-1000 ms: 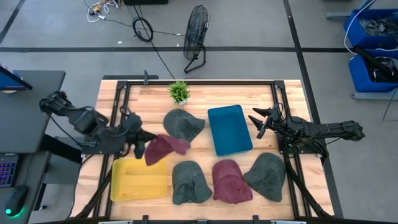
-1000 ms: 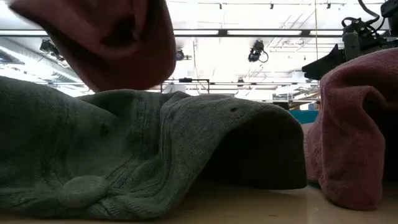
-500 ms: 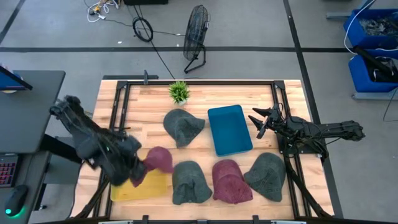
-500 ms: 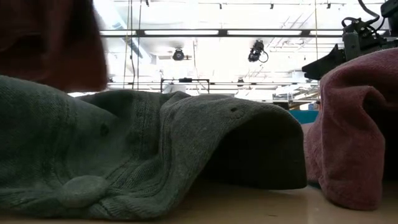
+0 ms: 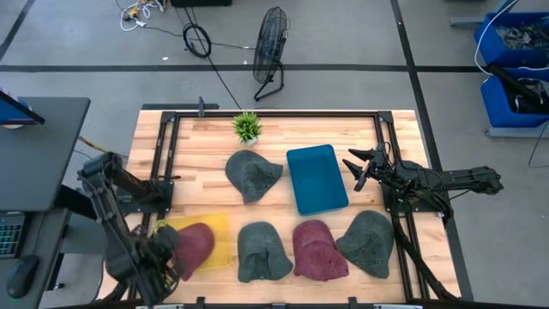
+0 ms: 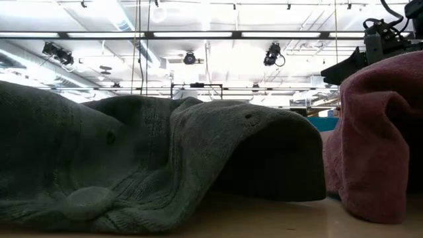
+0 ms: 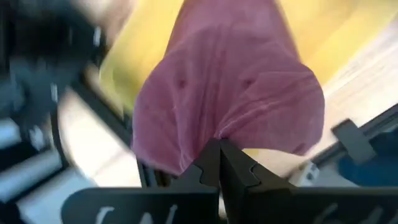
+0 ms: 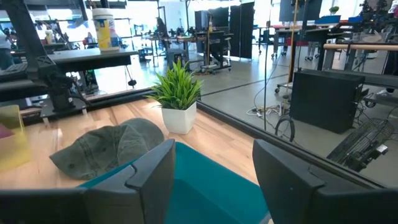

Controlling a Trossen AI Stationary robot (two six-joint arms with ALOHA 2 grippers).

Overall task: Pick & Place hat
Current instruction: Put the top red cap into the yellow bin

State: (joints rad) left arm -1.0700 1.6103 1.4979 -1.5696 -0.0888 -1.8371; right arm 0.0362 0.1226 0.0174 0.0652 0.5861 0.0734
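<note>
A maroon hat (image 5: 196, 247) hangs over the yellow tray (image 5: 220, 232) at the table's near left, with my left gripper (image 5: 170, 256) shut on it. In the left wrist view the hat (image 7: 230, 87) spreads out beyond the fingertips, with the tray (image 7: 323, 31) beneath it. My right gripper (image 5: 357, 168) waits open at the table's right, level, beside the blue tray (image 5: 316, 178). Its fingers (image 8: 155, 168) have nothing between them. My left gripper pinches a bunched fold of the maroon hat's cloth (image 7: 217, 134) between its two shut fingers. The fingers come from above, pointing down. The hat hangs below them over the yellow tray. I cannot tell whether it touches the tray.
A green hat (image 5: 251, 174) lies mid-table, behind it a small potted plant (image 5: 247, 126). Along the near edge lie a green hat (image 5: 262, 251), a second maroon hat (image 5: 319, 249) and another green hat (image 5: 369, 242). The low view is filled by the green hat (image 6: 165, 165).
My left gripper has swung toward the table's near left corner and down, tipping until it points straight down. It has carried the maroon hat from beside the mid-table green hat to over the yellow tray. The hat has left the low view.
</note>
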